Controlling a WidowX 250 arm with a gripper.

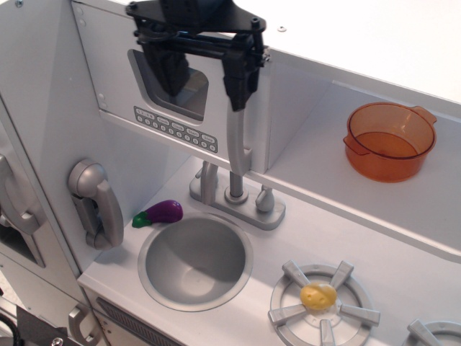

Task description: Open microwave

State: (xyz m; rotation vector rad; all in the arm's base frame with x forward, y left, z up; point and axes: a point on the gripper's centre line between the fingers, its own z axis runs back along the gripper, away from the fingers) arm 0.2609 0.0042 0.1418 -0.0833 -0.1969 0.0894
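The microwave (115, 72) is a white box at the upper left. Its flat door has a dark window (194, 86), a grey button row (175, 128) and a tall grey handle (235, 140) at its right edge. The door looks flush with the box. My black gripper (204, 81) hangs in front of the door from above, open and empty. Its left finger (169, 68) covers part of the window. Its right finger (238, 81) sits at the top of the handle; I cannot tell if it touches.
A grey faucet (238, 194) and round sink (194, 261) lie below the door. A purple toy eggplant (162, 213) lies left of the sink. A grey phone handset (96, 204) hangs on the left wall. An orange pot (390, 140) stands on the right shelf. A burner (320, 297) holds a yellow piece.
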